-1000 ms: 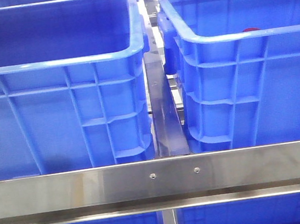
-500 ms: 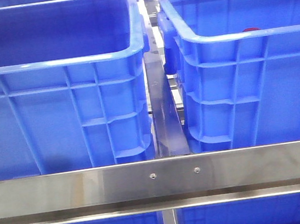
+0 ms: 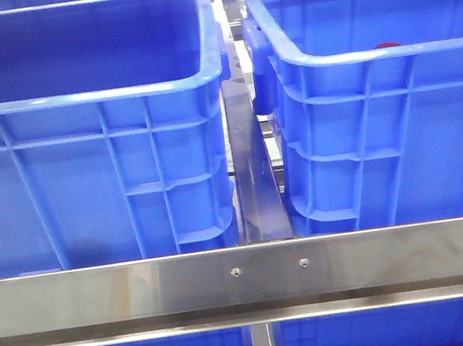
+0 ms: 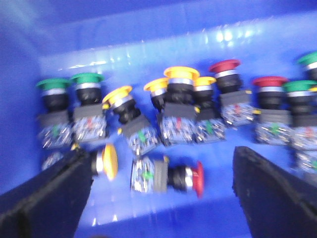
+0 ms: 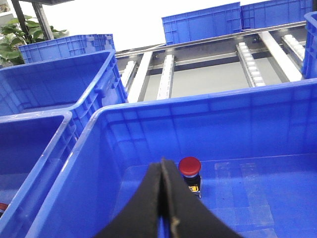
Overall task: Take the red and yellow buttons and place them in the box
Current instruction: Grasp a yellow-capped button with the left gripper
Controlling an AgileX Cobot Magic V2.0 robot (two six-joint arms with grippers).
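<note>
in the front view a steel rail (image 3: pixel 245 278) runs across the foreground. behind it two blue crates stand side by side, the left crate (image 3: pixel 91 140) and the right crate (image 3: pixel 384 102), with a narrow metal strip (image 3: pixel 256 178) between them. over the near rim of the right crate only a small red top (image 3: pixel 386 46) shows. no arm appears in this view.

in the left wrist view the left gripper (image 4: pixel 161 198) has its two black fingers (image 4: pixel 44 198) wide apart, with nothing between them, above the floor of a blue crate (image 4: pixel 148 29). the picture is blurred. nearest the fingers two buttons lie on their side: a yellow button (image 4: pixel 106 162) just beside one finger, and a red button (image 4: pixel 171 176) in the gap between the fingers. behind them a row of buttons lies flat: two green ones (image 4: pixel 54 84) at one end, several yellow ones (image 4: pixel 181 74) in the middle, then two red ones (image 4: pixel 225 67), and more green ones (image 4: pixel 299 87) at the other end.

in the right wrist view the right gripper (image 5: pixel 163 198) has its black fingers pressed together, holding nothing. just beyond the tips one red-topped button (image 5: pixel 189 168) stands upright on the floor of a blue crate (image 5: pixel 237 119). further off there are more blue crates (image 5: pixel 203 22), roller tracks (image 5: pixel 247 57) and a green plant (image 5: pixel 25 32).
</note>
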